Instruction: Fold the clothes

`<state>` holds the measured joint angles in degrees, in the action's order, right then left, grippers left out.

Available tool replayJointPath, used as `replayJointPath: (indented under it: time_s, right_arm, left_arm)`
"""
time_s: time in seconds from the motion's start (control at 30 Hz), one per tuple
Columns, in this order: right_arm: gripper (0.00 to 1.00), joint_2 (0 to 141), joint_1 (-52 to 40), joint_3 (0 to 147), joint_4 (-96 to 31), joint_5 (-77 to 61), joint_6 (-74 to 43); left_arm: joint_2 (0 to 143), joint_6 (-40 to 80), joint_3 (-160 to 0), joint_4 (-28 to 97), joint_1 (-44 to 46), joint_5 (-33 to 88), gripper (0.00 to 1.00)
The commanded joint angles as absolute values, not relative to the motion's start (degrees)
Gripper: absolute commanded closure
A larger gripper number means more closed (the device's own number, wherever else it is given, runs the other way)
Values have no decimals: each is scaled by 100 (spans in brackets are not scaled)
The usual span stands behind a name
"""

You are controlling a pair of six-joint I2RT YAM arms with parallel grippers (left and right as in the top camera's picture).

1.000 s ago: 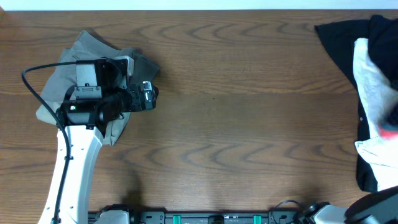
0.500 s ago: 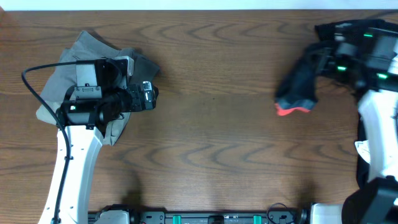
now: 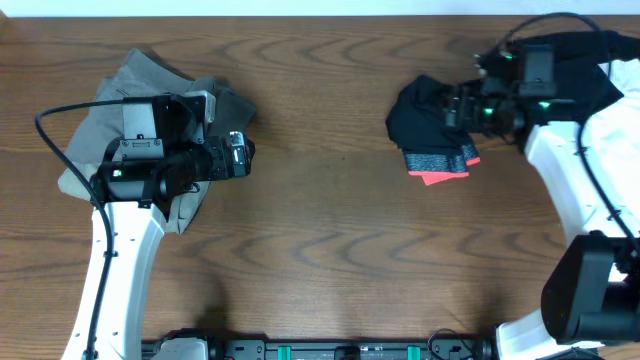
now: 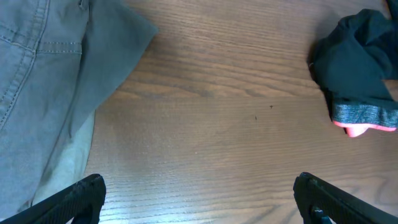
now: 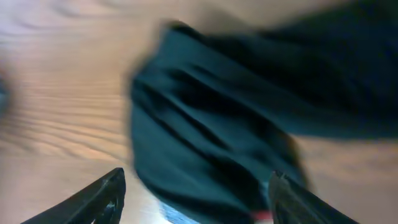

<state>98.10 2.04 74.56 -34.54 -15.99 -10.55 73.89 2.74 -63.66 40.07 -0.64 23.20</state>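
The black trousers lie bunched on the wood right of centre, their grey band and red waistband edge turned toward the front. My right gripper hovers just over their right side; in the blurred right wrist view its fingers stand wide apart, open, with the dark cloth below and between them. My left gripper is open at the left, above the edge of a grey-beige garment. In the left wrist view its fingertips frame bare wood; the trousers show far right.
A heap of black and white garments sits at the table's right edge behind the right arm. The grey garment fills the left of the left wrist view. Bare wood lies between the two arms.
The right arm swung in from the right edge, carrying the black trousers leftward onto the table, and its jaws have opened. The left arm has not moved.
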Motion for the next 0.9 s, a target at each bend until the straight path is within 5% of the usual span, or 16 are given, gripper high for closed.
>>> replayJointPath:
  time_s: [0.0,0.4,0.43,0.53,0.6,0.77,0.87]
  right_arm:
    - [28,9859,552,7435,-3841,-1350,-561]
    - [26,10892,405,6471,-2698,-3114,539]
    - [30,10947,325,6436,-2639,-3114,539]
    - [73,10978,34,6394,-2641,-3365,543]
    - [88,10938,-207,6403,-2585,-3898,543]
    - [99,10783,-967,6403,-1715,-6222,80]
    - [99,10748,-1518,6403,-510,-6453,-1004]
  left_arm:
    - [7373,178,-6510,4018,-84,2338,2]
    - [7373,176,-6510,4012,-84,2335,2]
    - [7373,176,-6510,4016,-84,2335,2]
    - [7373,176,-6510,4023,-84,2335,2]
    - [7373,176,-6510,4023,-84,2335,2]
    - [7373,176,-6510,3977,-84,2335,2]
    - [7373,178,-6510,3968,-84,2335,2]
